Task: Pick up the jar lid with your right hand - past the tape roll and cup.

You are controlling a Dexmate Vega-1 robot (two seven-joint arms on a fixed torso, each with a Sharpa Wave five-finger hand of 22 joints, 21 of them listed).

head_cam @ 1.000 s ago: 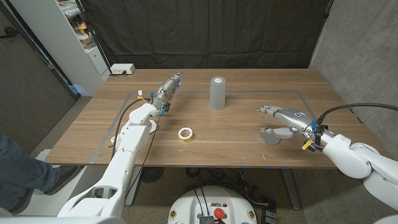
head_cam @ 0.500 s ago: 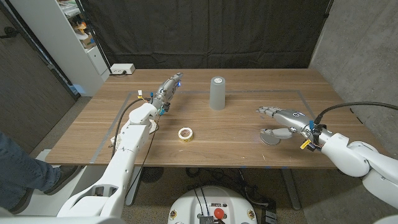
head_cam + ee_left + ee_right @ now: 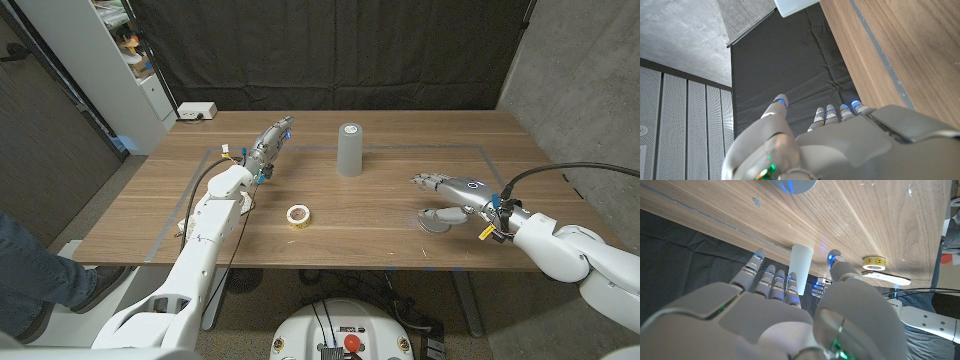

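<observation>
The jar lid point(image 3: 434, 223) is a flat grey disc lying on the wooden table point(image 3: 380, 200) at the right front; in the right wrist view the lid point(image 3: 793, 184) lies on the wood ahead of the fingertips. My right hand point(image 3: 452, 190) hovers just over and behind it, fingers spread toward the table's middle, thumb low beside the lid, holding nothing. The grey cup point(image 3: 348, 149) stands upright at the back middle, and the tape roll point(image 3: 298, 215) lies at the front middle. Both the cup point(image 3: 801, 265) and the tape roll point(image 3: 875, 262) lie beyond my right hand point(image 3: 790, 315). My left hand point(image 3: 270, 143) is raised at the back left, fingers straight, empty.
A white box point(image 3: 197, 111) sits at the table's back left corner, near a shelf unit point(image 3: 130, 50). A person's leg point(image 3: 30, 270) shows at the lower left. Grey tape lines point(image 3: 490, 155) mark a rectangle on the wood. My left hand point(image 3: 830, 145) points past the table edge point(image 3: 860, 60).
My right hand has sunk slightly, over the lid. The lid, cup, tape roll and left arm have not moved.
</observation>
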